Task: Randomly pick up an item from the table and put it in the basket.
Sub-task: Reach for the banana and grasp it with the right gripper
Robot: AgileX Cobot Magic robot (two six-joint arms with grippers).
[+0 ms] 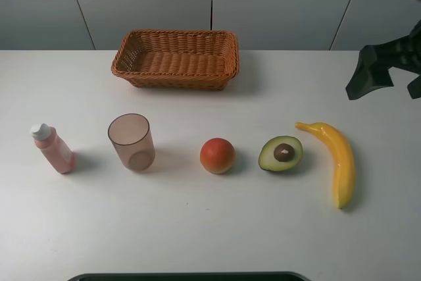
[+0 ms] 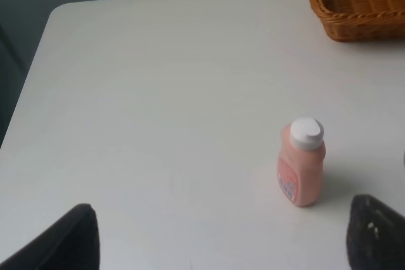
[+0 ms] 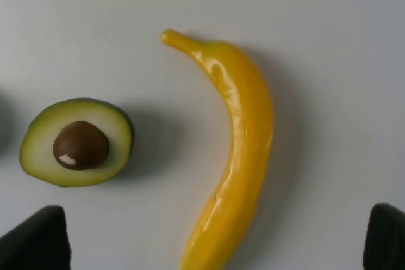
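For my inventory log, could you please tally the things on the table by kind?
fruit: 3 (banana, halved avocado, round orange-red fruit)
pink bottle: 1
translucent pink cup: 1
wicker basket: 1
Total: 6

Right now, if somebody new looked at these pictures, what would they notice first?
The shiny yellow banana jumps out, lying at the right end of a row on the white table, beside a halved avocado. Behind the row sits an orange-brown wicker basket.
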